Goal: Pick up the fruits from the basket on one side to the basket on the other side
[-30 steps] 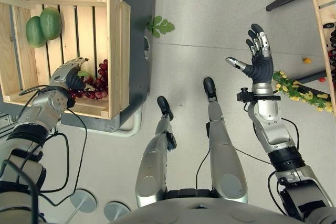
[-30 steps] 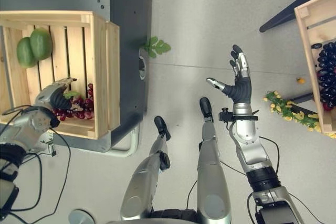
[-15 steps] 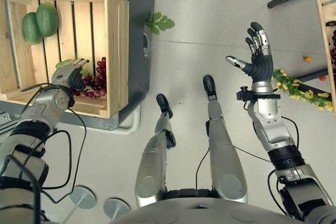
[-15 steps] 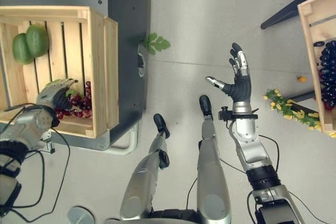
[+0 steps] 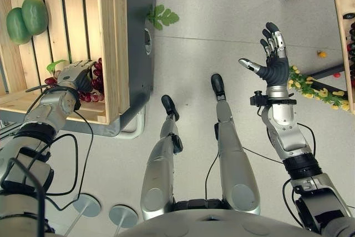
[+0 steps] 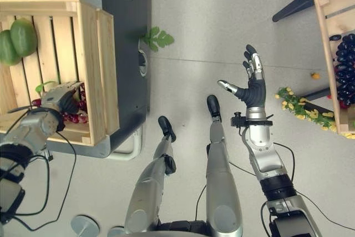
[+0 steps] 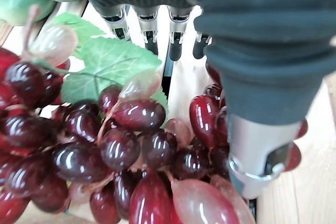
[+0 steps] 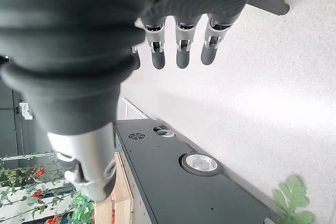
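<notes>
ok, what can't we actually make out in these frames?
- Dark grapes in the right crate: cut off by the picture's edge.
- Green fruits: what kind they are can't be told.
- Small orange thing on the floor: too small to identify.

Bright, even light is filling scene. Pale floor [image 5: 233, 31] is showing broad soft bright band across middle, with greyer zones above and below. Wooden crate [image 5: 108, 54] is casting soft shadow down dark base beside it. Red grapes [image 7: 121, 145] are gleaming with small white highlights in left wrist view; nearest grapes and dark ribbed cover are looking soft, out of focus. In right wrist view, floor is glaring white past fingers [image 8: 181, 51].
</notes>
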